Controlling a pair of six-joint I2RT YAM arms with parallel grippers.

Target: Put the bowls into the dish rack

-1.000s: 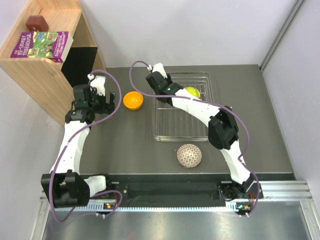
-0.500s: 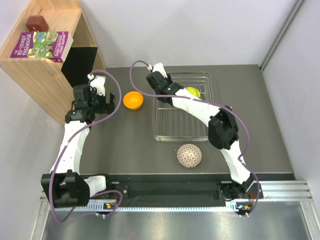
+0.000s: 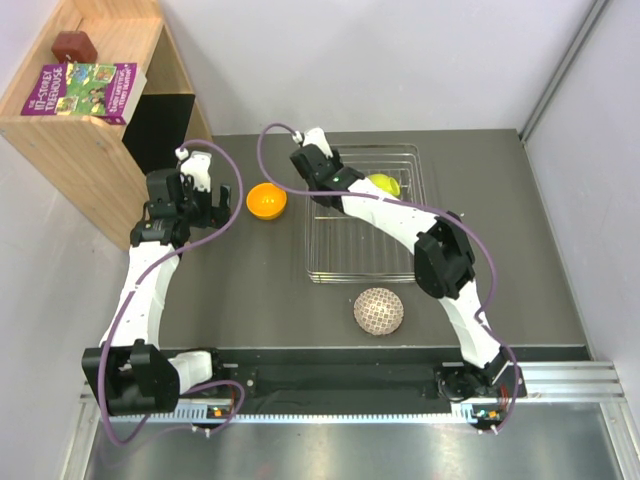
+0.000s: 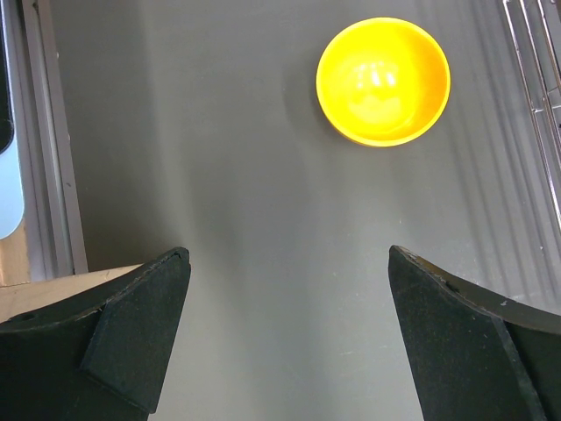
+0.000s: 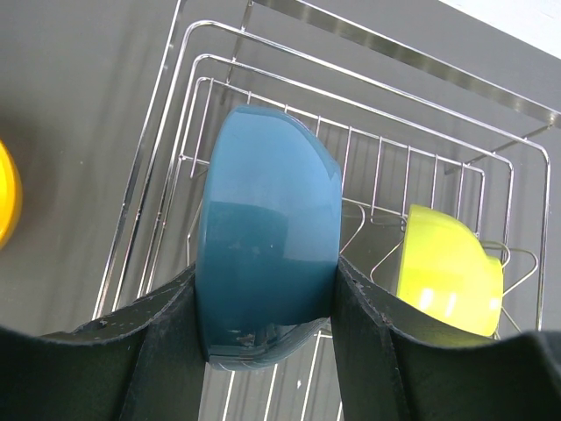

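Pinching the blue bowl (image 5: 267, 237), my right jaws hang over the dish rack (image 3: 350, 250). My left jaws are spread.

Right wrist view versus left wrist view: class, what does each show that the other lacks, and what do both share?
Right wrist only: the right gripper shut on a blue bowl held on edge over the dish rack, and a yellow-green bowl inside the rack. Left wrist only: the left gripper, open and empty, and the whole orange bowl upright. Both: the grey table, rack wires, and some of the orange bowl.
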